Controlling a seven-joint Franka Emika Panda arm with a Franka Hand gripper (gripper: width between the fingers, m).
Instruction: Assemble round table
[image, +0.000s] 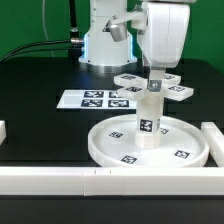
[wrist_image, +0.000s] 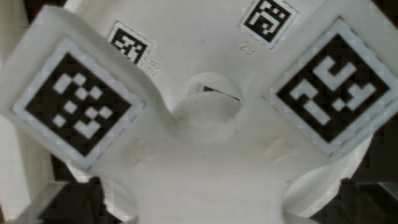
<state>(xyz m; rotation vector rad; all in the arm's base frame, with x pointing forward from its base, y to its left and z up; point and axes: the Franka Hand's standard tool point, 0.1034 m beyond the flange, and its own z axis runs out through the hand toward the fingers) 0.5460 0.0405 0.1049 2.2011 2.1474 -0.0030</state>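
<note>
You can't see the fingertips: the gripper, spread wide, straddles the tagged cross base atop the thick leg, upright in the rimmed disc.

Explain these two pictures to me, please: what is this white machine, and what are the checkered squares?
The white machine is a robot arm putting together a small round table. One picture is taken from a camera beside the scene; the other from a camera on the arm's wrist, looking down.

On the black surface lies the round tabletop, a rimmed disc. The thick leg stands upright in its middle, and the cross-shaped base sits on top of the leg. The claw is open right over that base, squeezing nothing. The close-up shows the base from above.

The checkered squares are printed tags. A flat marker board lies behind.
</note>
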